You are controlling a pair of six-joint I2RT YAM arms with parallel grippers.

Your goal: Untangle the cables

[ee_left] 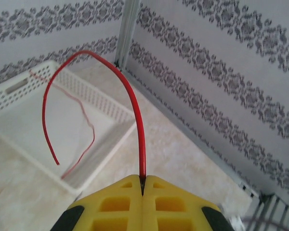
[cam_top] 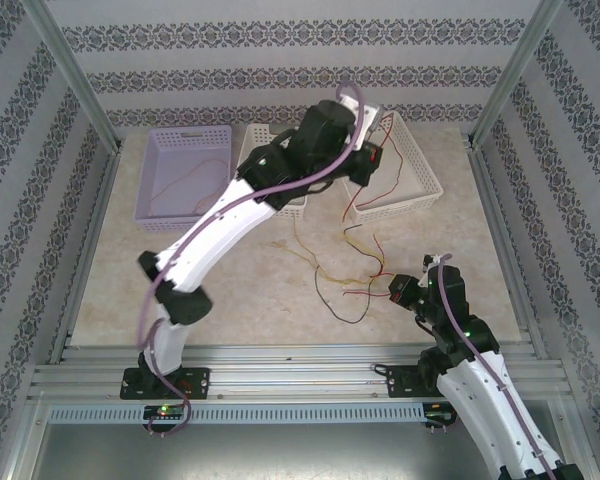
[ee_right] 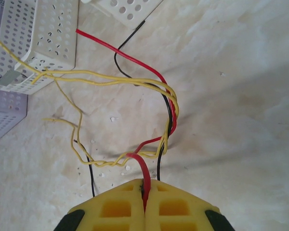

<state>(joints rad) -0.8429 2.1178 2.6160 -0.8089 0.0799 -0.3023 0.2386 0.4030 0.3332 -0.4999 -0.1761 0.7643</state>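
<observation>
**Hazards at the Two-Point Hold: Cinching, Slip, Snag**

**State.** The left claw (ee_left: pixel 142 185) is closed to a narrow pinch on a red wire (ee_left: pixel 135 103). The wire arcs up from the tips and droops over the white basket (ee_left: pixel 103 103). The right claw (ee_right: pixel 145 187) is likewise pinched shut on a red strand (ee_right: pixel 143 168), low over the worktop (cam_top: pixel 230 290). The cables (cam_top: pixel 355 265) lie in a loose tangle on the worktop, between the baskets and the right claw. Whether both claws hold the same wire cannot be told.

**Hazard 1: cinching.** Just ahead of the right claw, the yellow strands (ee_right: pixel 111 82) twist around the red strand and the black wire (ee_right: pixel 116 60). A straight pull along the wires is likely to tighten this wrap rather than open it.

**Hazard 2: slip.** Each claw grips only at its very tips, and the wire is thin. A sharp tug probably draws it out of the pinch.

**Hazard 3: snag.** The yellow strands run to the corner of a perforated basket (ee_right: pixel 43 33) and appear to touch its wall. A wire end may catch in a hole, and tension then drags or tips the light basket.

**Hazard 4: re-tangling.** A thinner red lead (ee_left: pixel 84 125) already lies inside the white basket. Lowering the held wire onto it risks a fresh crossing.
</observation>
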